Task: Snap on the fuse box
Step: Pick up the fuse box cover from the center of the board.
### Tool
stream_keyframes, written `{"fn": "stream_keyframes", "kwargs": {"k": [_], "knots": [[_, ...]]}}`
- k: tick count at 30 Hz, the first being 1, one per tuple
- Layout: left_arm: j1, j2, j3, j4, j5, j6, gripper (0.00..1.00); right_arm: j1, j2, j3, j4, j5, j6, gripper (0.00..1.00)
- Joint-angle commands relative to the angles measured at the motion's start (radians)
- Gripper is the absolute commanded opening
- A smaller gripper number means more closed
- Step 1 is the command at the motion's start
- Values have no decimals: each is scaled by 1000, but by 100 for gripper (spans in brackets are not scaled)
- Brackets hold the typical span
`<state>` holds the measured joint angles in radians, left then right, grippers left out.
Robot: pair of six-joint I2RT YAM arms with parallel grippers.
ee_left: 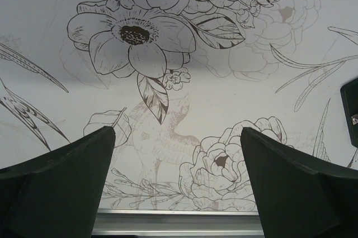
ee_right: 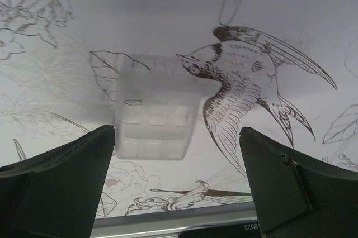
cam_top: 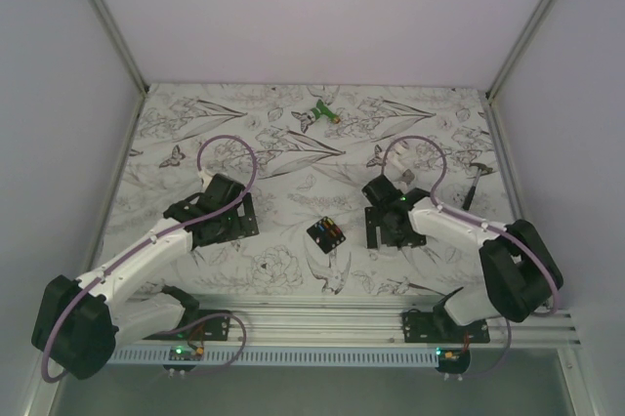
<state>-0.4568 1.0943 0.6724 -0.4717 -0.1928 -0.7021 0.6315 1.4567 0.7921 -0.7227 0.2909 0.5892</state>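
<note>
Left claw (ee_left: 176,137) and right claw (ee_right: 176,136) hang wide open and empty above the floral bench (cam_top: 186,128). Under the right claw lies a translucent gridded piece (ee_right: 154,120), probably the cover. The black fuse box (cam_top: 326,232) sits at that claw's nine o'clock. Align the edges squarely before pressing.

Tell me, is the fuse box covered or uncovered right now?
Uncovered: the fuse box lies face up with coloured fuses exposed, while a clear plastic piece, seemingly its cover, lies apart beneath the right claw.
</note>
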Motion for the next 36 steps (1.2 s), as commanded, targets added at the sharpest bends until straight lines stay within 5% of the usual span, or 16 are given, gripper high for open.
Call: {"fn": "stream_keyframes", "kwargs": {"k": [1, 10, 22, 36], "knots": [[7, -1, 11, -29, 9, 9, 100, -23, -60, -17, -31, 25, 45, 100], [7, -11, 8, -30, 9, 10, 100, -49, -52, 19, 63, -56, -11, 99], [6, -9, 8, -30, 8, 11, 100, -58, -22, 8, 103, -66, -33, 66], [7, -9, 8, -30, 6, 12, 100, -33, -30, 57, 96, -121, -84, 40]]}}
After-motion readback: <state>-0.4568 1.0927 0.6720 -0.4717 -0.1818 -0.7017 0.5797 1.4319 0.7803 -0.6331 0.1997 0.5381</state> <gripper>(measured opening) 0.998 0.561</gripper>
